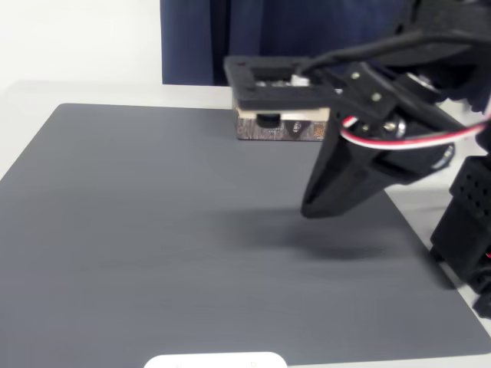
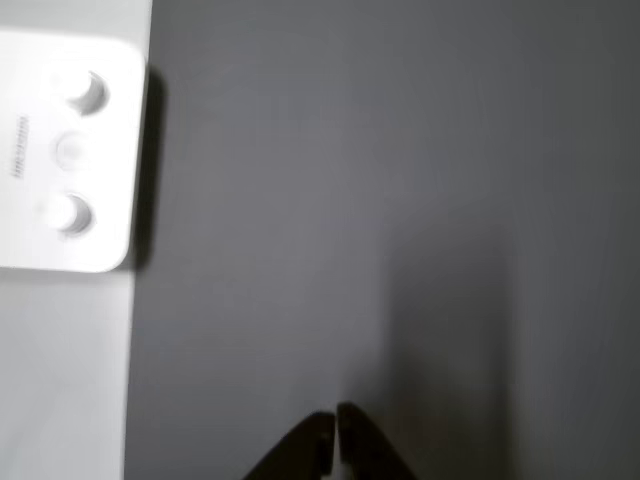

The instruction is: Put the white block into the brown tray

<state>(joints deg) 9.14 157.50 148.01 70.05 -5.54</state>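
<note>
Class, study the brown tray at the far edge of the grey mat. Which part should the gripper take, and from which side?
Probably the front wall of the brown tray, from above: it is thin and upright, facing the open mat, so one finger fits inside, one outside. The whole tray looks too broad for the gripper.

A pale counter [image 1: 92, 92] carries a large dark grey mat [image 1: 192, 245]. On the mat at one o'clock sits the brown tray [image 1: 265, 132]. At six o'clock, off the mat's edge, a flat white rounded object [image 1: 215, 360] lies on the counter.
</note>
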